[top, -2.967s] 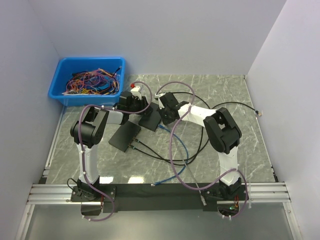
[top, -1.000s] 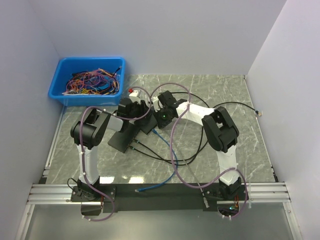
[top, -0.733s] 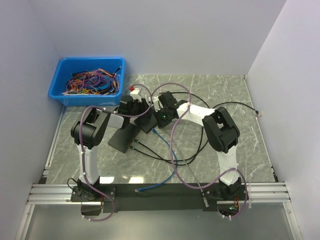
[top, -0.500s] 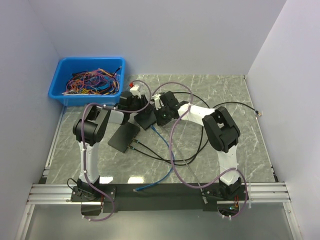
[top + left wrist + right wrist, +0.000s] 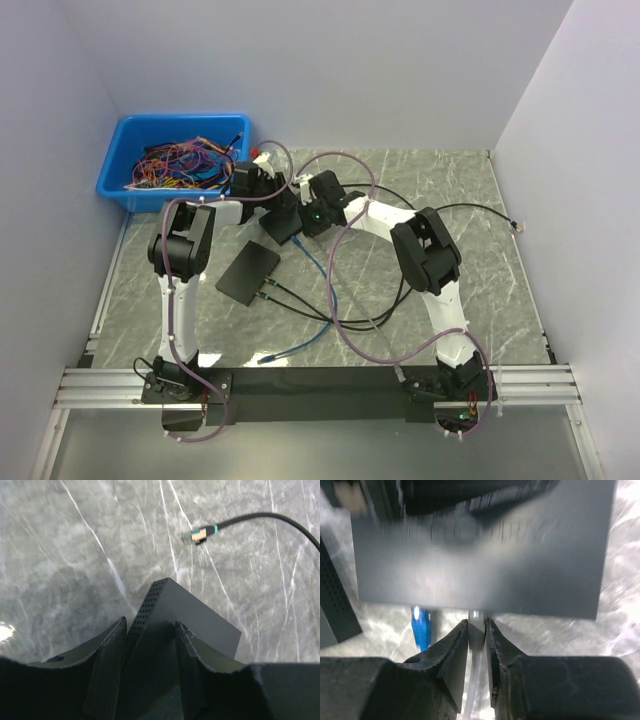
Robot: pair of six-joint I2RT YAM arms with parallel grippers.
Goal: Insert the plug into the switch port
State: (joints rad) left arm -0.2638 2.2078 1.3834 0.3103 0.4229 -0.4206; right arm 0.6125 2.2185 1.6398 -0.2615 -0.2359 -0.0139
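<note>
Switch [image 5: 480,555] blurred; plug [image 5: 477,624] tip, port hidden.

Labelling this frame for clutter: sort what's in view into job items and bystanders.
Job: switch, plug, left gripper, right gripper.
Lying about: blue bin of wires, second switch, blue cable, loose black cable.

The top view is bright and even, lit from overhead and sharp throughout. The arms cast only soft shadows on the marble table [image 5: 500,290], and pale glare patches lie by its near edge.

The left wrist view is dimmer. The switch [image 5: 185,625] is a near-black mass, the fingers of the left gripper [image 5: 150,626] are dark and soft, and glare shows at the left edge.

The right wrist view is badly blurred. The switch's lettering is unreadable, the plug [image 5: 477,622] is a pale smear, and the table is washed out at the right.
</note>
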